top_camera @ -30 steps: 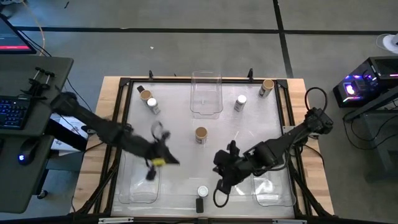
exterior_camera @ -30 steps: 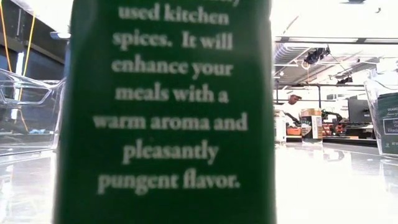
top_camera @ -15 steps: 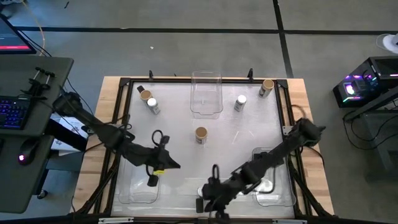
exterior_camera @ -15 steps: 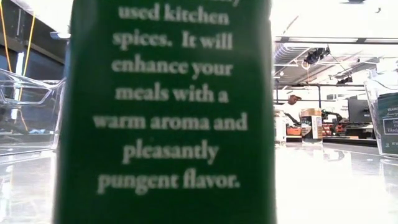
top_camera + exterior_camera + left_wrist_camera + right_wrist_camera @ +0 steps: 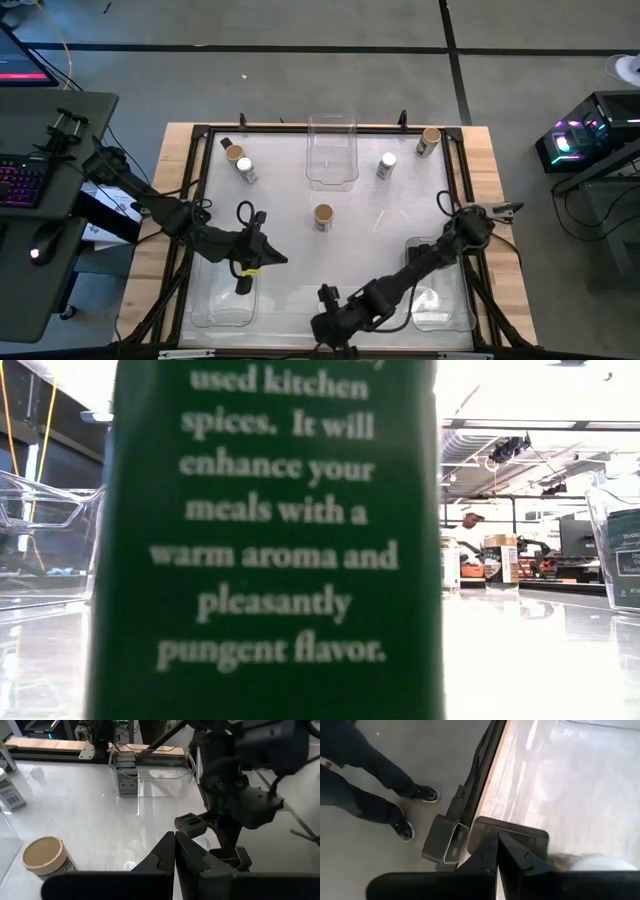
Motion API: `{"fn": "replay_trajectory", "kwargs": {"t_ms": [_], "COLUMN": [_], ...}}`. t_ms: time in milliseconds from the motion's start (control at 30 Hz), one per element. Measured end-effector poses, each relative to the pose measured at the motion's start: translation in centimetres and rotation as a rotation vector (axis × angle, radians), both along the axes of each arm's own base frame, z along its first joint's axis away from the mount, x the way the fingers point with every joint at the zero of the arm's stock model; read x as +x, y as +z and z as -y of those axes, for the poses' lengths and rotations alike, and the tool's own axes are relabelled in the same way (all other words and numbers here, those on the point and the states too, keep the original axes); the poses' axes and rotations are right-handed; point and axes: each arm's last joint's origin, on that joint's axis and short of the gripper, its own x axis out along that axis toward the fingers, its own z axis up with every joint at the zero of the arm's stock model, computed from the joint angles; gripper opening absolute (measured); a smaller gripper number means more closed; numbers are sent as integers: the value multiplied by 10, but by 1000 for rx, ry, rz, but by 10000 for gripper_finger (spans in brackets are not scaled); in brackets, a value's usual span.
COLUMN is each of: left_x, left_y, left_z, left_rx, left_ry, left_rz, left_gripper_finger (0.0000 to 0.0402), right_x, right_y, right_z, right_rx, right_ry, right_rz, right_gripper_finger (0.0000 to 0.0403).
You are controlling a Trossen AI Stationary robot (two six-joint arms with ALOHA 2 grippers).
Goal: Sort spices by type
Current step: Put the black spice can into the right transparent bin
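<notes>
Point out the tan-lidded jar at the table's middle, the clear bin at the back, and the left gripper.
tan-lidded jar (image 5: 323,213), high view, its lid.
clear bin (image 5: 332,124), high view, back rim.
left gripper (image 5: 283,262), high view, fingertips.

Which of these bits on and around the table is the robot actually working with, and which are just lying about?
Part of the job: tan-lidded round jars; silver-lidded round jars; dark green rectangular spice box; clear plastic bins; left gripper, fingers shut, by the near-left bin; right gripper, fingers shut, at the front edge.

Just lying about: black keyboard; glowing computer case; person's legs.
</notes>
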Motion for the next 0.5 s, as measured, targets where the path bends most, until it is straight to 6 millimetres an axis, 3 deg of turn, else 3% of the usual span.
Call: {"fn": "replay_trajectory", "kwargs": {"t_ms": [200,500], "left_x": [0,0], "left_y": [0,0], "left_z": [0,-1], "left_rx": [-5,7], "left_ry": [4,20], "left_rz": [-4,0], "left_gripper_finger": [0,0], "right_x": [1,-12], "right_y": [-8,-10], "right_z": [-4,-7], "right_rx": [-29,-47], "right_ry": [9,-14], "right_rz": [-8,-120], "right_gripper_finger": [0,0]}}
